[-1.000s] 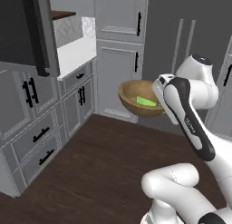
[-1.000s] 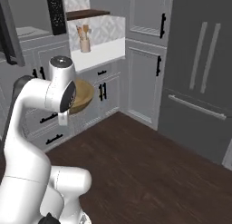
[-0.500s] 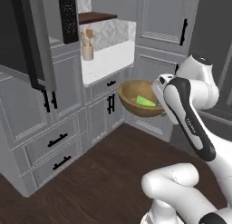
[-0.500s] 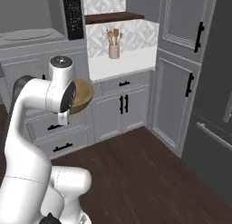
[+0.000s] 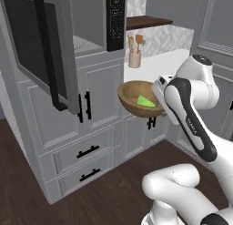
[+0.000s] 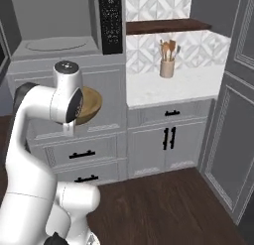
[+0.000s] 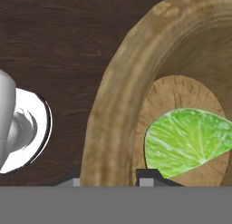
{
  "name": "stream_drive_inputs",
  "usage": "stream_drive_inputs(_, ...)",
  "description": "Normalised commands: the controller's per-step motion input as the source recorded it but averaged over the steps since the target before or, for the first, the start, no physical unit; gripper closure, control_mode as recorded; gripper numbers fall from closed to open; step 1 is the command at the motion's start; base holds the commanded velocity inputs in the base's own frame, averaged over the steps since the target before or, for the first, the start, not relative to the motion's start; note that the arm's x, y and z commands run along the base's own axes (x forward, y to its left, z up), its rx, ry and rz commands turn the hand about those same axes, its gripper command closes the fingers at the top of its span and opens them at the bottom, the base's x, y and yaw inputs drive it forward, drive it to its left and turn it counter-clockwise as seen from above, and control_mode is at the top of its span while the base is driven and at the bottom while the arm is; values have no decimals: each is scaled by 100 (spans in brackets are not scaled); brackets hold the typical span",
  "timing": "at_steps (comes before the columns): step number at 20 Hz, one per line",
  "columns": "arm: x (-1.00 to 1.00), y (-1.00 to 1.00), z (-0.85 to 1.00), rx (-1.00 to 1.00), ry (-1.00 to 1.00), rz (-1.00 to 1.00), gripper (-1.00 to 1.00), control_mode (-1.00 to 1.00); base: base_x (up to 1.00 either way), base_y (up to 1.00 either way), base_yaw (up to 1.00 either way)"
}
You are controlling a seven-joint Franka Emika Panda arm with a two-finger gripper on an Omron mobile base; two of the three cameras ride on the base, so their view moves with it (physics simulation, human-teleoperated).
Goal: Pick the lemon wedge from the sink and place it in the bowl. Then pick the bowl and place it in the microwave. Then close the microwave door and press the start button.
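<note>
I hold the brown wooden bowl (image 5: 136, 97) in the air by its rim, my gripper (image 5: 158, 97) shut on the edge nearest the arm. The yellow-green lemon wedge (image 5: 145, 101) lies inside it. In the hand view the bowl's rim (image 7: 111, 109) runs between my fingertips (image 7: 147, 176), and the wedge (image 7: 186, 141) rests on the bowl's floor. The microwave (image 5: 88, 37) stands just ahead, its cavity open. The microwave door (image 5: 27, 42) is swung out to the left, its black bar handle (image 5: 48, 51) facing me. The button panel (image 5: 115, 19) is right of the cavity. The sink is out of view.
Grey cabinet doors and drawers (image 5: 77, 128) sit under the microwave. To the right, a white counter (image 6: 168, 85) carries a utensil pot (image 6: 167, 65), with a tall cabinet (image 6: 233, 115) beyond. The round turntable (image 6: 54, 43) lies in the cavity. Dark wood floor lies below.
The base has driven and turned, so the whole scene has shifted: the microwave and open door are now close ahead. The bowl with the wedge stays gripped in the same pose.
</note>
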Motion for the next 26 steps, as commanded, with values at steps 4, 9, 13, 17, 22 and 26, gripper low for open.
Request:
stream_drive_inputs(4, 0, 0, 0, 0, 0, 0, 100, 100, 72, 0, 40)
stream_drive_inputs(9, 0, 0, 0, 0, 0, 0, 100, 100, 63, 0, 24)
stream_drive_inputs(13, 0, 0, 0, 0, 0, 0, 100, 100, 68, 0, 10)
stream_drive_inputs(17, 0, 0, 0, 0, 0, 0, 100, 100, 70, -3, 1)
stream_drive_inputs(22, 0, 0, 0, 0, 0, 0, 100, 100, 34, -13, 3)
stream_drive_inputs(26, 0, 0, 0, 0, 0, 0, 100, 100, 24, -13, 9)
